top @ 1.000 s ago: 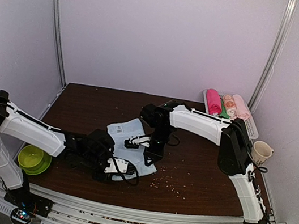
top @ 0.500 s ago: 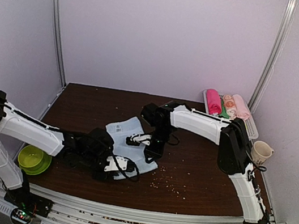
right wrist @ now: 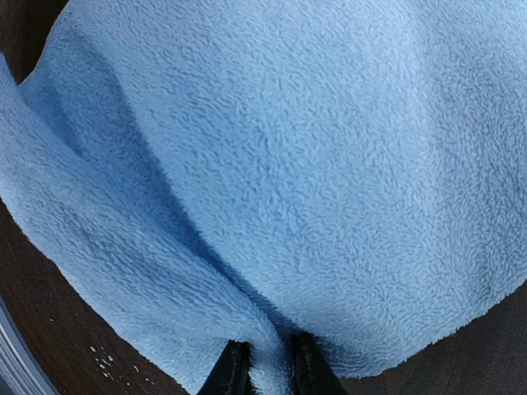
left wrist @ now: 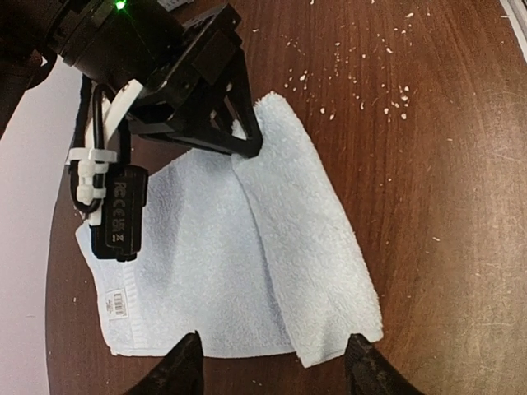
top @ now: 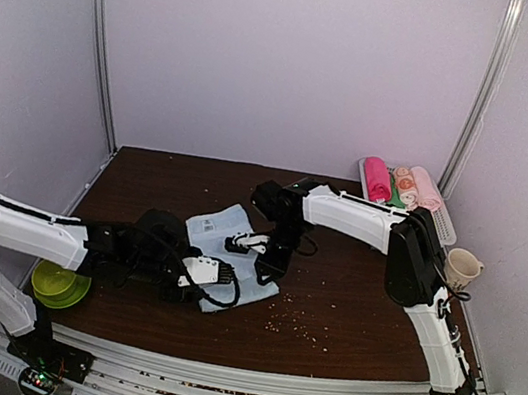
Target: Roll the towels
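The pale blue towel (top: 214, 232) lies flat on the dark table, its right third folded over lengthwise (left wrist: 305, 247), a white tag near its left corner. My left gripper (left wrist: 276, 364) is open just off the towel's near edge, straddling the folded flap's corner, with nothing between its fingers; from above it (top: 221, 273) sits at the towel's near side. My right gripper (right wrist: 268, 362) is shut on a pinch of the towel (right wrist: 288, 164) at the far end of the fold (left wrist: 247, 144). A rolled magenta-pink towel (top: 377, 179) lies in the back-right tray.
A white tray (top: 445, 226) at the back right holds several small rolls. A cream mug (top: 461, 266) stands by the right edge and a green bowl (top: 59, 282) by the near left. Crumbs (top: 300, 317) lie scattered right of the towel.
My left gripper has opened and let go of the towel's near corner, and the left arm has lifted. The right gripper keeps its pinch, barely moving.
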Tool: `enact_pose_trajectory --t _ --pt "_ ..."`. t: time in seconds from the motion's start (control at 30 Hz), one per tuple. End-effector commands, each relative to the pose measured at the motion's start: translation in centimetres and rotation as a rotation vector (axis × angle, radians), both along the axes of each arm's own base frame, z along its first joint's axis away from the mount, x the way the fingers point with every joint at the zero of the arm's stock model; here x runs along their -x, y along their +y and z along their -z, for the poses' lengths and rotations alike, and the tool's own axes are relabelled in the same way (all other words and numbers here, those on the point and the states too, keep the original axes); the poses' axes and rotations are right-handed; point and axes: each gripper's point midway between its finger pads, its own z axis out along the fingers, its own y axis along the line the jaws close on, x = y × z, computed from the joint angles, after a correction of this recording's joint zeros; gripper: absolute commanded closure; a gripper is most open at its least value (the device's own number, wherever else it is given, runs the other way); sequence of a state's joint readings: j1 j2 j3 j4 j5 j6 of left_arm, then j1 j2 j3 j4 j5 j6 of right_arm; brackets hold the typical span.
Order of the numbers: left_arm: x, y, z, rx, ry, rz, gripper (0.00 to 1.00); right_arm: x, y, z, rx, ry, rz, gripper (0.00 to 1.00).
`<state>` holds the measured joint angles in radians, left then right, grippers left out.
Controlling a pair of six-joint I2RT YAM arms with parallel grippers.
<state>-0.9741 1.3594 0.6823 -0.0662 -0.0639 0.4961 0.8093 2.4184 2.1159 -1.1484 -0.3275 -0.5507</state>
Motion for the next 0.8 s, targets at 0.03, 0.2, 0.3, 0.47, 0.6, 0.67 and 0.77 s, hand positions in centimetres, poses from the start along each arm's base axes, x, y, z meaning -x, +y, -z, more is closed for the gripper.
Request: enact_pose_trajectory --t 0.03,0.2,0.3,0.47,0.6,0.67,0.77 --pt "-0.8 -1.5 0.0 -0.022 -0.049 0.050 0.41 -1.4 -0.9 0.8 0.026 -0.025 0.056 0.80" --pt "-1.0 -3.4 3.6 -0.150 0.003 0.075 0.49 -1.5 -1.0 0.5 0.026 -0.019 0.078 0.79" --pt "-0.6 -4.1 4.1 -0.155 -0.001 0.090 0.50 -1.4 -1.1 0.5 0.031 -0.013 0.084 0.78" --pt "0.0 -4.9 2.7 -0.114 -0.009 0.115 0.49 -1.4 -1.5 0.8 0.050 -0.013 0.093 0.78" --pt "0.9 -5.5 1.8 -0.094 -0.007 0.149 0.49 -1.3 -1.7 1.0 0.059 -0.012 0.096 0.78" --pt "1.3 -5.8 1.9 -0.097 -0.004 0.163 0.48 -1.4 -1.7 1.0 0.060 -0.015 0.097 0.78" --pt "1.9 -6.5 3.3 -0.141 0.022 0.177 0.48 -1.7 -1.6 1.0 0.056 -0.022 0.104 0.77"
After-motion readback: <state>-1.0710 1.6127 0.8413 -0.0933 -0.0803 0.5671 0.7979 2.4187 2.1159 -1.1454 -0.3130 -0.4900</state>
